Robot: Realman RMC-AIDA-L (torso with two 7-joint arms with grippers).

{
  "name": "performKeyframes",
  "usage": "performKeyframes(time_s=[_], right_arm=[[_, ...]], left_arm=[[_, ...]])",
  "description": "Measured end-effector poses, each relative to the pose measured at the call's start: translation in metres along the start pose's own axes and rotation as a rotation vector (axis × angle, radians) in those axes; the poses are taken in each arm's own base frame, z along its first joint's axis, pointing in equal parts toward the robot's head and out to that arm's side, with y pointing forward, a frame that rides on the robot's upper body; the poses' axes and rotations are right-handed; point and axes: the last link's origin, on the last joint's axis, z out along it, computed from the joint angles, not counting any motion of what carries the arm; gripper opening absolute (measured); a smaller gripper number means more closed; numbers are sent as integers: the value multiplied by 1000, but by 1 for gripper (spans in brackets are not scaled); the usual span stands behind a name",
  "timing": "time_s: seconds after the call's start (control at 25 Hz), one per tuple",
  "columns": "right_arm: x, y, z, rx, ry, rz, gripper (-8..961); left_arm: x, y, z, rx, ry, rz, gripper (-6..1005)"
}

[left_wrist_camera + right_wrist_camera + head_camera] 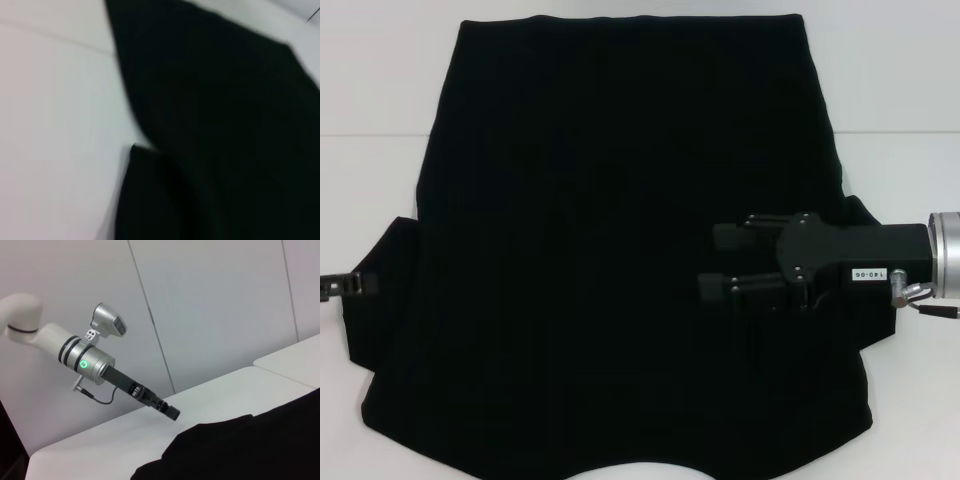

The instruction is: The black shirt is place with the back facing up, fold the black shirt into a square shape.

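Note:
The black shirt [600, 250] lies spread flat on the white table [380, 80], plain side up, with its neckline at the near edge and its hem at the far edge. My right gripper [720, 262] hovers over the shirt's right side near the sleeve, pointing left, open with nothing between its fingers [735, 237]. My left gripper [340, 285] just shows at the left edge, beside the left sleeve [380, 300]. The right wrist view shows the left gripper [169, 411] from afar, low over the table by the shirt [250, 450]. The left wrist view holds the shirt [225, 125] and its sleeve.
White table surface [55, 125] surrounds the shirt on the left, right and far sides. A seam in the tabletop [370, 134] runs across behind the shirt. A pale panelled wall [210, 305] stands behind the left arm [90, 360].

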Motion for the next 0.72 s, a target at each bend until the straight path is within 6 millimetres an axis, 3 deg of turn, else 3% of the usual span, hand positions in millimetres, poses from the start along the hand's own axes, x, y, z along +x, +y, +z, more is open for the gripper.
performKeyframes(time_s=[0.52, 0.72], right_arm=[[2, 1, -3, 4, -8, 9, 866], [3, 1, -3, 3, -10, 14, 866]], left_arm=[[10, 1, 12, 99, -111, -1, 917], [7, -4, 18, 136, -134, -6, 841]])
